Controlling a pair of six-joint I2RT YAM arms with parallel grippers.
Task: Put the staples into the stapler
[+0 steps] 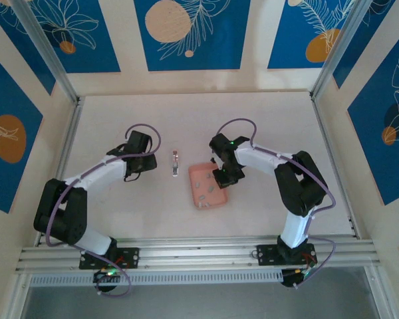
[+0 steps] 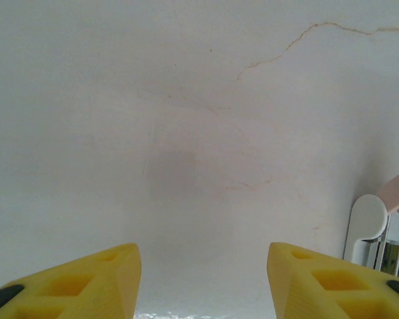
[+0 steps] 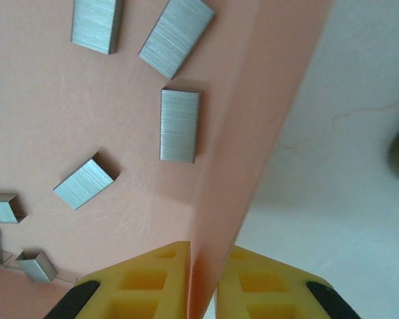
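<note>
Currently the staples [image 3: 179, 125] lie loose on the floor of the salmon-pink tray [image 3: 253, 100], several short grey strips at mixed angles, one flat just beside the right wall and smaller pieces toward the opposite side. The tray sits right of the table's [image 1: 120, 106] middle, and the stapler [image 1: 175, 163] lies apart from it, off its left edge. The right gripper [image 3: 203, 292] is part open over the tray's right wall near the far corner, with the thin rim between both yellow fingers [image 3: 153, 282] but not pinched. It grips neither the tray nor a strip. The left gripper [image 2: 203, 279] hovers over bare table with its jaws released and nothing between them, and the stapler shows at the right margin of its view. Judgement: expect each strip to be very light, rigid along its length, smooth and slippery, and likely to snap apart if bent. Pinch one across its two long sides at mid-length. A strip lying flat offers little height, so come in low and squeeze gently.
</note>
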